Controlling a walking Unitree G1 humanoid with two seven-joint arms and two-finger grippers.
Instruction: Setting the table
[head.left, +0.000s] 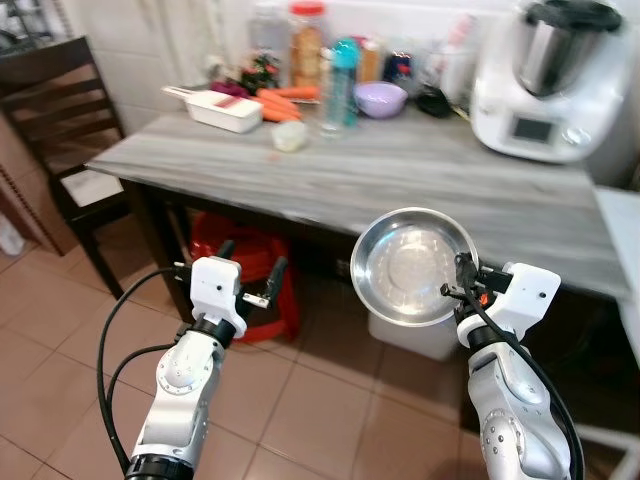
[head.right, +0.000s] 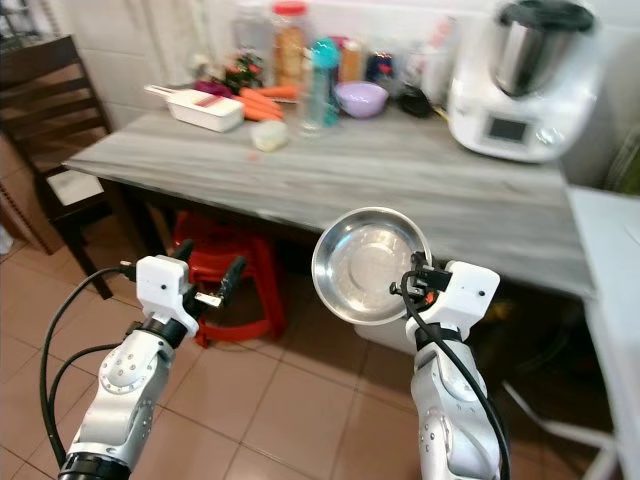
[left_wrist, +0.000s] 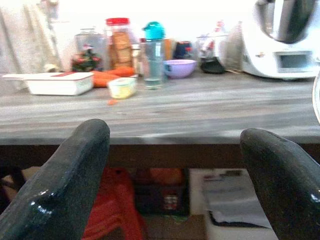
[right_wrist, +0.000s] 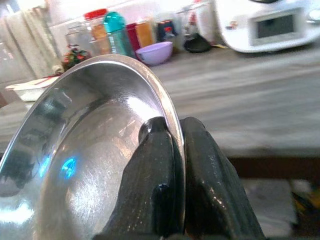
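We see the right gripper (head.left: 462, 283) at the lower right of the frame, clamped on the rim of the steel bowl (head.left: 412, 265), which tilts up just left of it, before the grey table (head.left: 400, 180). The left gripper (head.left: 250, 275), lower left, is spread apart, holding nothing. The right wrist view shows one finger (right_wrist: 152, 175) inside the rim and the other outside.

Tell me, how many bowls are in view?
2: a steel bowl clamped at its rim by the right gripper, a purple bowl at the table's back. Others may be hidden.
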